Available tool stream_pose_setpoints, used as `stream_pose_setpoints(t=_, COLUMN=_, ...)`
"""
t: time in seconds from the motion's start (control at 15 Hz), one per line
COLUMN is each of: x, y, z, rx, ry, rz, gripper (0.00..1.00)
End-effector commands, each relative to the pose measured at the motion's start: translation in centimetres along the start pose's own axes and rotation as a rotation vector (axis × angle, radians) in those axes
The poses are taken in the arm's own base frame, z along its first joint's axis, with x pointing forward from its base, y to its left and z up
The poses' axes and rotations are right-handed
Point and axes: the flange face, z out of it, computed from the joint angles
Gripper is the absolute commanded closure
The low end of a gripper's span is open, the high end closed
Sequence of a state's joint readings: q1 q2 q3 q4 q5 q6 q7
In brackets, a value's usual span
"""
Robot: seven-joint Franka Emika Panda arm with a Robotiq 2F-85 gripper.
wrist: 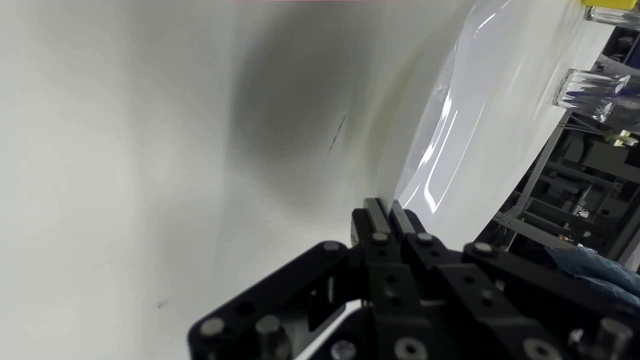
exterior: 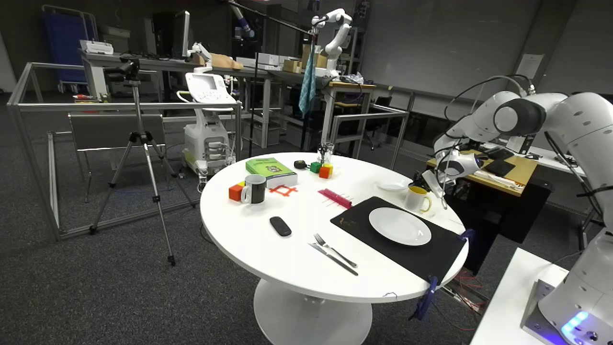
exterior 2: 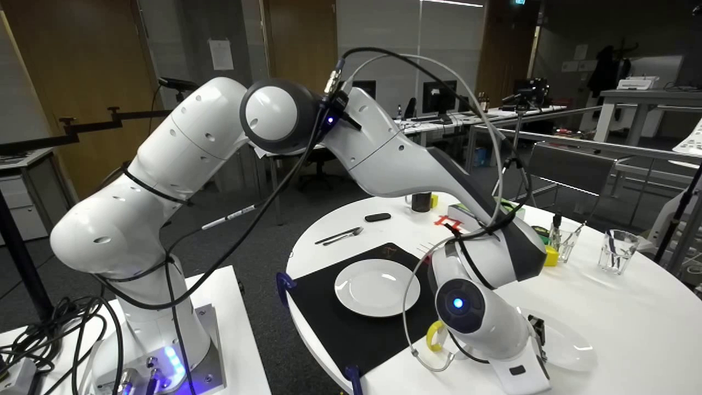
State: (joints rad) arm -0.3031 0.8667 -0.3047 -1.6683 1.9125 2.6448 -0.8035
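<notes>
My gripper (wrist: 385,202) is shut, its two fingertips pinching the rim of a shiny white plate (wrist: 462,100). The plate reaches up and away from the fingertips in the wrist view, and a soft shadow falls on the white table beside it. In both exterior views this plate (exterior: 391,186) (exterior 2: 570,344) lies low over the tabletop; whether it touches is hard to tell. A white mug with yellow inside (exterior: 415,199) stands close by the gripper; it shows clearly in one exterior view, mostly just its yellow handle (exterior 2: 435,336) in the other. A larger white plate (exterior: 400,226) rests on a black mat (exterior: 352,223).
Purple clamps (exterior: 426,299) grip the table edge by the mat. A fork (exterior: 335,250), knife (exterior: 335,259), black case (exterior: 280,226), dark mug (exterior: 256,189), green book (exterior: 273,167) and pink piece (exterior: 335,197) lie farther off. Drinking glasses (exterior 2: 617,252) stand beyond the held plate.
</notes>
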Motion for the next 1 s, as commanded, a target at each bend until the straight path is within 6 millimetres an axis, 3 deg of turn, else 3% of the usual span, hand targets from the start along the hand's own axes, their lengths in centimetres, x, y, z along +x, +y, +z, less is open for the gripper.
stream_pose_setpoints(t=0.0, x=1.0, y=-0.6, z=0.3, rx=0.016, ry=0.025, rz=-0.014, gripper=0.98)
stream_pose_setpoints(t=0.07, x=1.1, y=-0.6, z=0.3, rx=0.012, ry=0.029, rz=-0.017, gripper=0.88)
stream_pose_setpoints(t=0.13, x=1.1, y=-0.6, z=0.4, rx=0.011, ry=0.027, rz=-0.016, gripper=0.69)
stream_pose_setpoints(t=0.6, x=1.1, y=-0.5, z=0.2, rx=0.004, ry=0.022, rz=-0.011, gripper=0.16)
stream_pose_setpoints(t=0.73, x=1.2, y=-0.5, z=-0.3, rx=-0.002, ry=0.016, rz=-0.012, gripper=0.03)
stream_pose_setpoints(t=0.93, x=1.6, y=-0.7, z=-1.5, rx=-0.001, ry=0.019, rz=-0.017, gripper=0.00)
